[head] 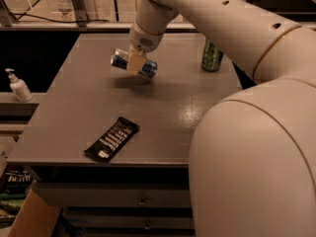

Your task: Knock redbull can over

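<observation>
The single camera view looks down over the robot's own bulky arm (256,157), which fills the right foreground and reaches up and across to the far half of a grey table (197,102). At its end the gripper (134,63) hangs over the left-centre of the far part of the table, its tan fingers (133,59) opening around the middle of the redbull can (148,68). The can lies nearly level there, silver top to the left and blue body to the right, tilted slightly down on its right side. A dark shadow on the table just below it suggests that it is clear of the surface, not resting on it. Being released at mid-body, it sticks out evenly on either side of the fingers. Since it is already on its side, the task looks nearly met; what seems left is to finish letting it go. A green can (212,56) stands upright well apart to the right, near the far edge, out of the way. A black snack bar (112,138) lies flat near the front edge, and a pump bottle (19,87) stands on a ledge off to the left.
</observation>
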Robot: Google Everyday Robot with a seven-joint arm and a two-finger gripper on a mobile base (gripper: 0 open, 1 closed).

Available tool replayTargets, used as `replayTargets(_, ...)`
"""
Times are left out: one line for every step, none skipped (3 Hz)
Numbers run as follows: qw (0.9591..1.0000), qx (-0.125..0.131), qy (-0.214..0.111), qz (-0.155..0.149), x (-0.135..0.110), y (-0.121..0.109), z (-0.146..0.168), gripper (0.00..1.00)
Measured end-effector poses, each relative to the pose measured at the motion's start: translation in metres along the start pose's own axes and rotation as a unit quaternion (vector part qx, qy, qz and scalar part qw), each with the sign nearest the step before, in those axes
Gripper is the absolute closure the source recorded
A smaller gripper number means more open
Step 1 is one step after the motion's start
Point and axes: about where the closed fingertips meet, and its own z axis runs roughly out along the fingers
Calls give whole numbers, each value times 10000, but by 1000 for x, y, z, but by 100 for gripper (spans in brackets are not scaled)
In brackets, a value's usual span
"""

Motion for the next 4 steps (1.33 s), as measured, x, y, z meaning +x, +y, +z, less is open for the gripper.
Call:
replayTargets(10000,-25,37,-73,0,2,3,12)
replayTargets(9999,-43,33,-98,-1,3,5,0)
replayTargets(9999,-45,26,-98,-1,4,5,0)
replayTargets(9999,1,-99,87,1,4,1,0)
